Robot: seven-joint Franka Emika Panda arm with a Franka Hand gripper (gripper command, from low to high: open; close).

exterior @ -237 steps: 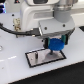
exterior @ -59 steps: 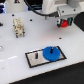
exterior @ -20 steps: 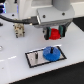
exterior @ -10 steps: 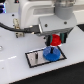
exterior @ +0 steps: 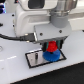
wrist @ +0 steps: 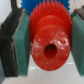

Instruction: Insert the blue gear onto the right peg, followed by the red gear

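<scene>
Exterior view, step in hand: The blue gear (exterior: 51,55) is lying flat at the exterior view's right end of the grey plate (exterior: 34,59), so step 1 is looking done. Step 2, the red gear (exterior: 51,47), is going on now.
Exterior view, where the red gear is: It is hanging under the gripper (exterior: 51,45), right over the blue gear. I cannot tell if the 2 gears are touching.
Exterior view, the right peg: It is mostly hiding behind the gears, so I can see only a dark bit of it.
Exterior view, room to move: The white table (exterior: 12,72) is lying open around the plate. The big arm is crowding the space above the plate.
Wrist view, fingers: The 2 green pads (wrist: 23,42) are squeezing the red gear (wrist: 48,40) from both sides, with the gear filling the gap between them.
Wrist view, the hole: The round hole in the red gear is showing in its middle.
Wrist view, blue gear: A bit of blue (wrist: 30,5) is peeking out behind the red gear.
Next move, my guess: The hole is needing to line up with the peg, then go straight down slowly.
Edges to watch: The teeth of the 2 gears may be bumping if the red one is tilting.
</scene>
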